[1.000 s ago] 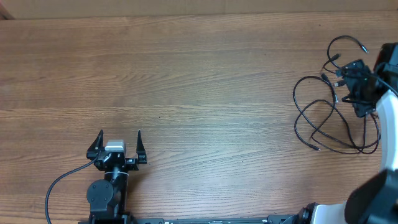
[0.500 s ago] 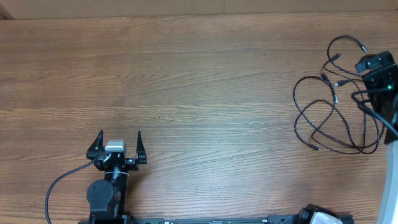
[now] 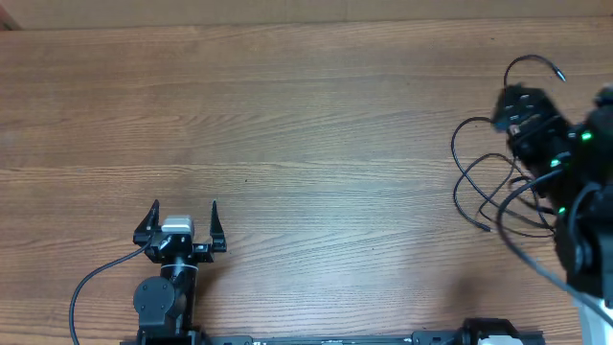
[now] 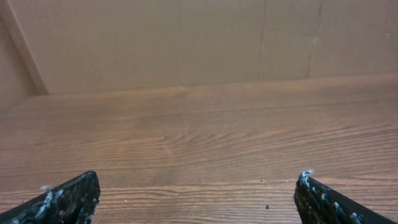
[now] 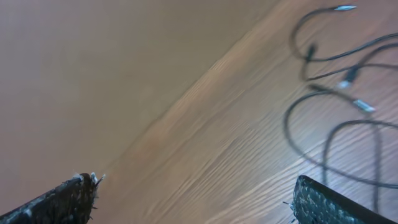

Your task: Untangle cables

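Cables (image 3: 484,182): thin black cords with small plugs, lying in loose overlapping loops at the far right of the wooden table (image 3: 335,115).
Right gripper (image 5: 193,199): over the tangle, fingers wide apart, empty.
Left gripper (image 3: 184,206): near left, well apart from the cables, fingers wide apart, empty.

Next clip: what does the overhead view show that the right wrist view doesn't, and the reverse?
Only overhead: the left gripper, open and far from the cables, and the right arm covering part of the pile. Only right wrist: the right gripper with its jaws wide apart, and the plugs seen close up. Both: the cables lying in loose loops on the wooden table, none held.
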`<state>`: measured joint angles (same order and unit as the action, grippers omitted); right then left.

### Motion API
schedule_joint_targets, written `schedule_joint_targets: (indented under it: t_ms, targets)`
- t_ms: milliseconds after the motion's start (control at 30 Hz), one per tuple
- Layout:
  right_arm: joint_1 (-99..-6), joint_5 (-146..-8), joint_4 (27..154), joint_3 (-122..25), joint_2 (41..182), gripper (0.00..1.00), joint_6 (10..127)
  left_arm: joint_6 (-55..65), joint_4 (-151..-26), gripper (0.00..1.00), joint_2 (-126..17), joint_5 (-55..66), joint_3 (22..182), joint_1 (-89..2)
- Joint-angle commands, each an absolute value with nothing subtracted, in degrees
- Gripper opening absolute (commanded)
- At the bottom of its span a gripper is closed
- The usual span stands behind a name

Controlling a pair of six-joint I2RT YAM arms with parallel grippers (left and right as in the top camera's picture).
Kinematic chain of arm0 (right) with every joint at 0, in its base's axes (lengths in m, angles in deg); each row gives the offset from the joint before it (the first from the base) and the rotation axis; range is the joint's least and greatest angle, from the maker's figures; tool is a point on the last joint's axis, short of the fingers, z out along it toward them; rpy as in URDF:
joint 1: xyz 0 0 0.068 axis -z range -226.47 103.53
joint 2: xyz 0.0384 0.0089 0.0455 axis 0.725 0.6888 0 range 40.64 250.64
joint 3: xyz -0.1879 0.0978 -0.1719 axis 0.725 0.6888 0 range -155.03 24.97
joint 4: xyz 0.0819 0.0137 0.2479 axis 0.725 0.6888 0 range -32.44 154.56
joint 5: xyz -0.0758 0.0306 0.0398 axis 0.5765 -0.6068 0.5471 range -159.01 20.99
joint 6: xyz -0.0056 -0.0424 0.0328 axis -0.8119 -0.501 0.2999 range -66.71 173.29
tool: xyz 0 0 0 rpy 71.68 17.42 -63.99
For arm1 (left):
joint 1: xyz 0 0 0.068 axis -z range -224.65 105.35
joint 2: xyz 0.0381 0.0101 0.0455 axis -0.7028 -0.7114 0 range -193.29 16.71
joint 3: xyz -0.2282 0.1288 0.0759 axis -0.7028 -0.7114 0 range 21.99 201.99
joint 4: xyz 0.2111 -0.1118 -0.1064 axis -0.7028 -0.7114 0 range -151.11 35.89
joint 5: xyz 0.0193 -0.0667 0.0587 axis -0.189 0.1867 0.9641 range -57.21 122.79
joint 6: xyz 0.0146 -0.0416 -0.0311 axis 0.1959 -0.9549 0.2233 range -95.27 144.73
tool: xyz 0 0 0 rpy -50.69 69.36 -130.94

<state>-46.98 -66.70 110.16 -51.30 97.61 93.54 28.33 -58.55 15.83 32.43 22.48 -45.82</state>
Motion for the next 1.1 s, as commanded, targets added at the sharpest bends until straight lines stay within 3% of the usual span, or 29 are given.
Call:
schedule_joint_targets:
  t_ms: [0,400,867,1067]
  targets:
    - [-47.9,-65.0,110.9,-51.2,96.6,1.00,93.3,29.6,-58.6,1.00,16.5,32.2,22.2,-46.1]
    - [-48.0,-64.5,111.1,-50.1,97.1,1.00,93.2,29.6,-58.6,1.00,16.5,32.2,22.2,-46.1]
    - [-48.5,-68.5,81.2,-29.0,75.0,1.00,71.1,29.6,-58.6,1.00,16.5,32.2,22.2,-46.1]
    - [-49.1,-69.1,77.5,-24.8,68.1,1.00,66.7,29.6,-58.6,0.99,16.5,32.2,22.2,-46.1]
